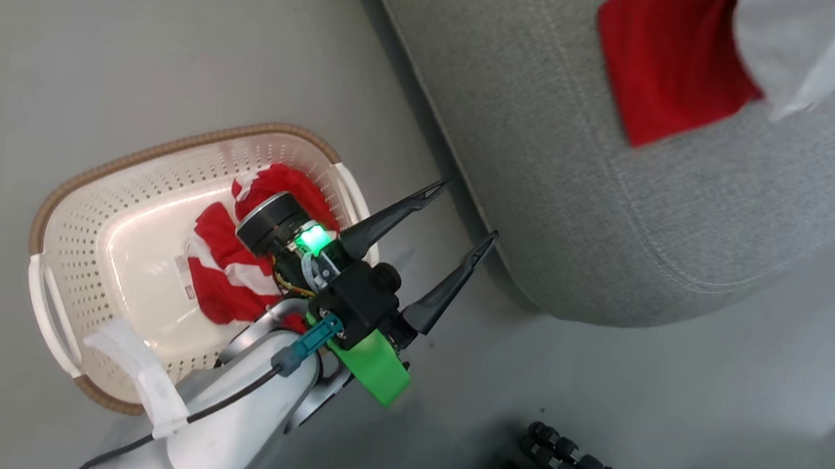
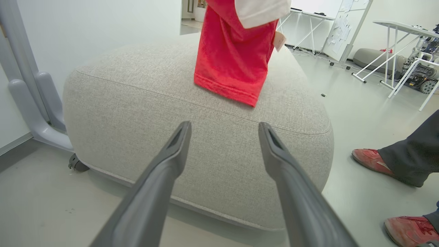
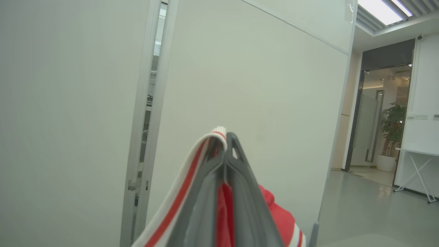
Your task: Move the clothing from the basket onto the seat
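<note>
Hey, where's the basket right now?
The basket sits on the floor at the head view's lower left, left of the grey seat, with a red garment inside it.

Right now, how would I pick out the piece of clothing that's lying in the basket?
Find the big grey seat; on the floor beside it stands a cream perforated basket with a brown rim. The garment lies in the basket's end nearest the seat. Both garments are red, but this one is crumpled inside the basket, while the other garment hangs above the seat.
</note>
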